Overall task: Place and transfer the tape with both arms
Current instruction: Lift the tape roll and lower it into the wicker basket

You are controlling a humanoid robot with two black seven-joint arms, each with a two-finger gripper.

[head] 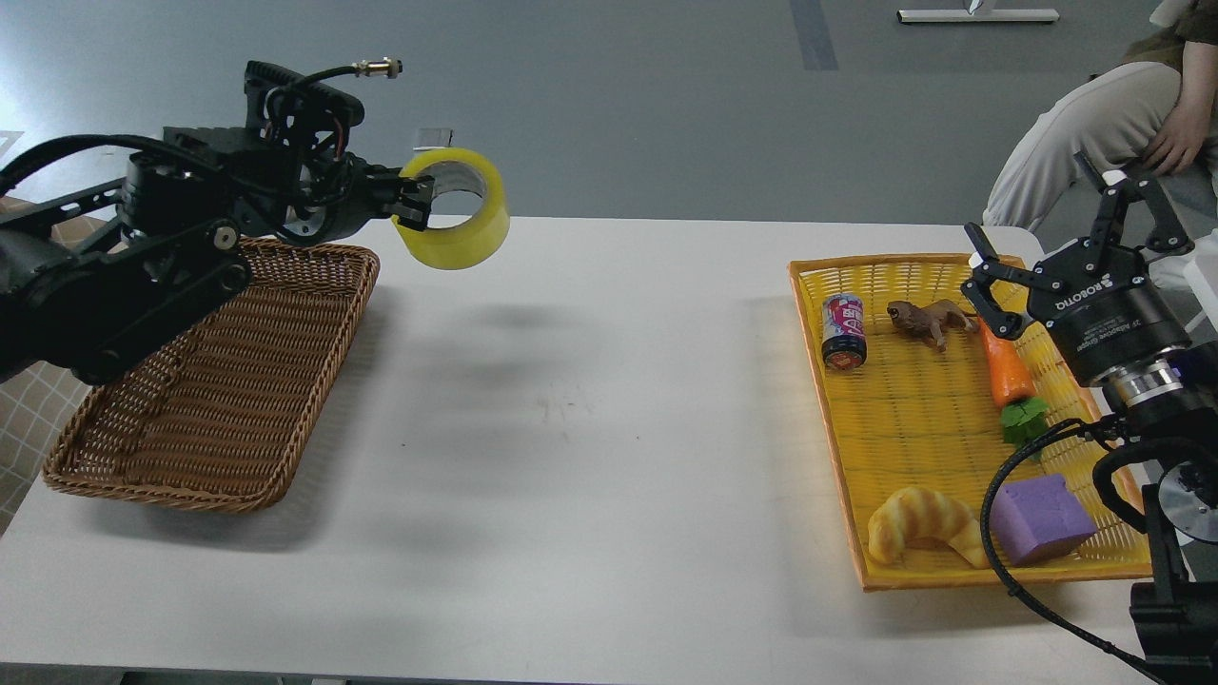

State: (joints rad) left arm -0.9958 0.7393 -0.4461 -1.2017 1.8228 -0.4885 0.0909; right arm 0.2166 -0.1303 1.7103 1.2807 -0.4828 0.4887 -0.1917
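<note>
The yellow tape roll (466, 226) hangs in the air above the far edge of the white table (590, 381), just right of the brown wicker basket (219, 381). My left gripper (411, 202) is shut on the roll's left wall, one finger inside the core. My right gripper (1056, 247) is open and empty, raised over the far right corner of the yellow tray (837, 419), far from the tape.
The yellow tray holds a purple-red can (843, 329), a brown toy animal (928, 320), a carrot (1009, 371), a croissant (921, 538) and a purple block (1039, 518). A seated person (1113, 114) is at the far right behind the table.
</note>
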